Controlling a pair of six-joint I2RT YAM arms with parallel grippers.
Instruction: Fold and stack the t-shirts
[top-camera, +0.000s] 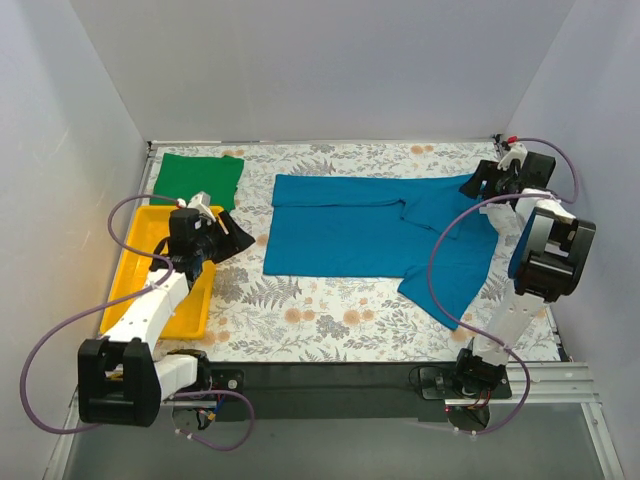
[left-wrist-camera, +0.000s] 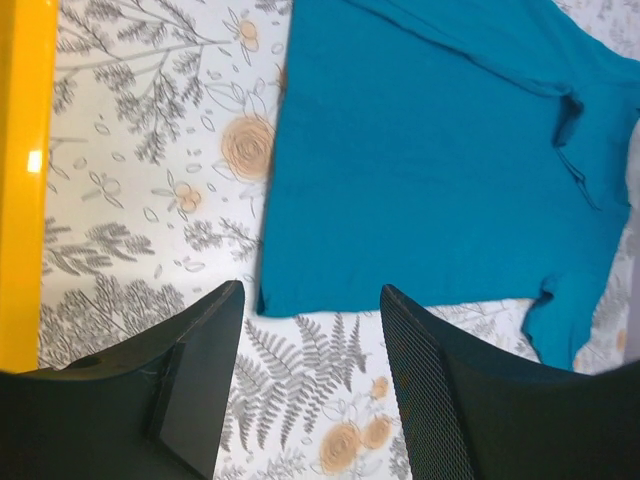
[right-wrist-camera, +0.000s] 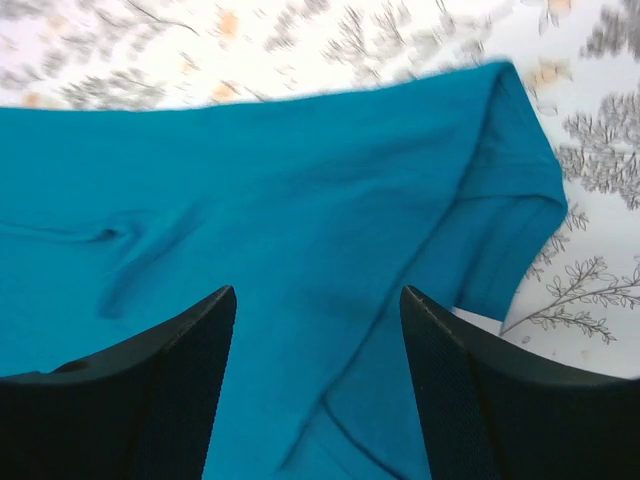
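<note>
A teal-blue t-shirt (top-camera: 350, 235) lies spread across the middle of the floral table, its far edge folded over and one sleeve trailing toward the near right. A bright green t-shirt (top-camera: 198, 178) rests folded at the far left corner. My left gripper (top-camera: 240, 243) hovers just left of the teal shirt's near-left corner. In the left wrist view it (left-wrist-camera: 310, 300) is open and empty over the tablecloth, with the teal shirt (left-wrist-camera: 430, 150) ahead. My right gripper (top-camera: 470, 187) hangs over the shirt's far right part. It (right-wrist-camera: 318, 295) is open above the teal cloth (right-wrist-camera: 300, 180).
A yellow plastic tray (top-camera: 140, 270) stands along the left edge under my left arm, and its rim shows in the left wrist view (left-wrist-camera: 25, 180). White walls close in the table on three sides. Purple cables loop off both arms.
</note>
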